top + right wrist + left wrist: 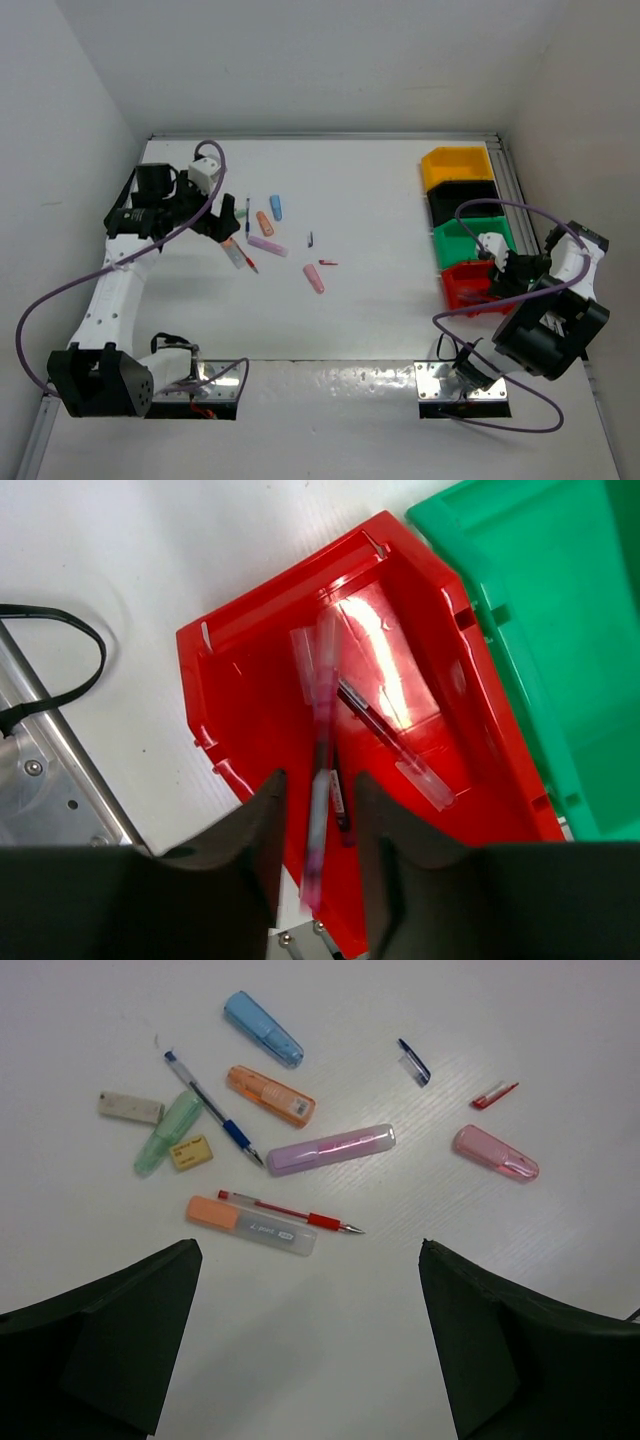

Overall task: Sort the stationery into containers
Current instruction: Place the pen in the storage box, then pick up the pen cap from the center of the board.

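Right arm over the red bin, left arm over the loose stationery.

The right gripper (320, 785) hangs above the red bin (240, 680), its jaws narrowly apart. A blurred pinkish-red pen (322, 705) stands between them, with a gap on each side. A dark pen (385, 735) lies in the same bin, and the green bin (560, 630) sits beside it. The left gripper (308, 1272) hovers with its jaws spread wide and empty, just short of a red pen (290, 1212) and a peach marker (250, 1226). Past these lie the lilac marker (330, 1150), orange marker (270, 1096), blue marker (262, 1028), green marker (168, 1132), pink marker (495, 1153) and blue pen (210, 1108) on the white table (330, 1360).
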`<action>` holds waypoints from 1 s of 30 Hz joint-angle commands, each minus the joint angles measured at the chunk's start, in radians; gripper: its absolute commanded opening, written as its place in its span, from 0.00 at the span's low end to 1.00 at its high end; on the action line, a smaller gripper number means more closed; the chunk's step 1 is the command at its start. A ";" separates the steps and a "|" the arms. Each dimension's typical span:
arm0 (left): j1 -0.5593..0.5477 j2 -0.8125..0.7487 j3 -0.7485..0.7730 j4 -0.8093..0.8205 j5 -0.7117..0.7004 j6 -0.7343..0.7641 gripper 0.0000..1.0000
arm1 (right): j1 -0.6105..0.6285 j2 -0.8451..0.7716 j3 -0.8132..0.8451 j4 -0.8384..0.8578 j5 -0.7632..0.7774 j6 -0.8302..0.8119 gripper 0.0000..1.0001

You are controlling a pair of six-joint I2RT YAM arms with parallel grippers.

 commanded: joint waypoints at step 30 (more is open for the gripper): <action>-0.661 0.691 0.387 -0.050 -0.242 0.290 0.68 | 0.271 -0.346 -0.068 0.404 -0.451 1.247 0.39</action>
